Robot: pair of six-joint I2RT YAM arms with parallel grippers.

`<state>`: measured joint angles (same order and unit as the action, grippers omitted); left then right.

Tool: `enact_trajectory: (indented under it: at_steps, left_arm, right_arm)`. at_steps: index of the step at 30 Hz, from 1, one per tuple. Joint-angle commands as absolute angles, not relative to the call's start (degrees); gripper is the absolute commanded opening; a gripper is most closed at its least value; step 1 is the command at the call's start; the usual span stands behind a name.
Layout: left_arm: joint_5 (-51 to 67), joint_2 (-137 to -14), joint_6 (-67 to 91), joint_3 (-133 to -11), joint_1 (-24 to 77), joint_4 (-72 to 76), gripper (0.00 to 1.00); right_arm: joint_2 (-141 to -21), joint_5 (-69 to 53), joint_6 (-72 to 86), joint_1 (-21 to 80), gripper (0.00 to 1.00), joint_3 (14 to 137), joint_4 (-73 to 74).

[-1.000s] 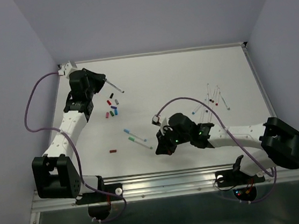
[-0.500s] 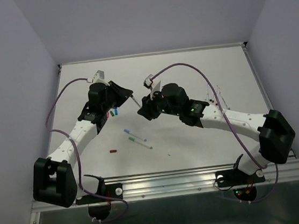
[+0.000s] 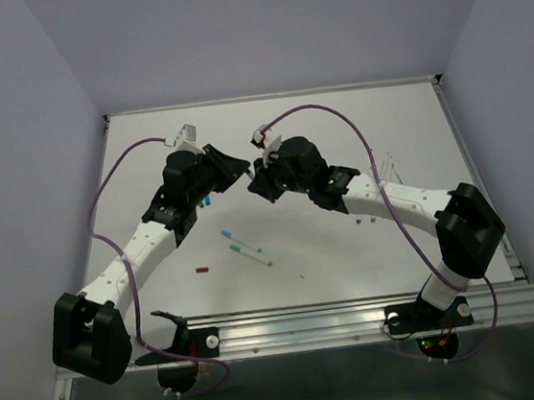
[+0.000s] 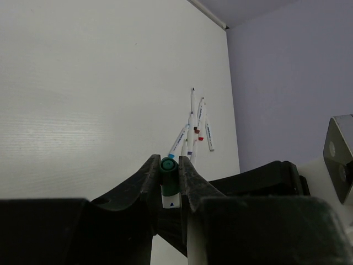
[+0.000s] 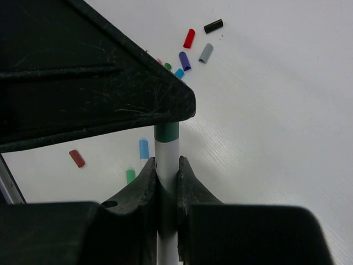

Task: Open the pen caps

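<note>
Above white desk (image 3: 337,134) between lavender walls (image 3: 257,27), green cap (image 4: 169,175) points left, axis crosswise; left fingers (image 4: 145,181) pinch cap, right fingers (image 5: 144,187) barrel (image 5: 167,153).

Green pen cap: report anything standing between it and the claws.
Nothing visible does. The left claw is shut on the green cap, and the right claw is shut on the white barrel right beside it.

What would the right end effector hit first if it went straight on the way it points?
Almost certainly the left end effector, right ahead: it clamps the green cap on the white barrel that the right end effector grips.
</note>
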<state>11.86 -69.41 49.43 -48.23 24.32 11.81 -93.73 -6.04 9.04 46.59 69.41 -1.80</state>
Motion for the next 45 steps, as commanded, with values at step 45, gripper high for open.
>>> enact_trajectory:
  at_steps: [45]
  left_arm:
    - [-9.8, -95.4, 35.9, -58.7, 9.0, -8.6, 0.07]
  right_arm:
    - [-77.4, 12.4, 25.1, 7.2, 0.11, 38.5, 9.2]
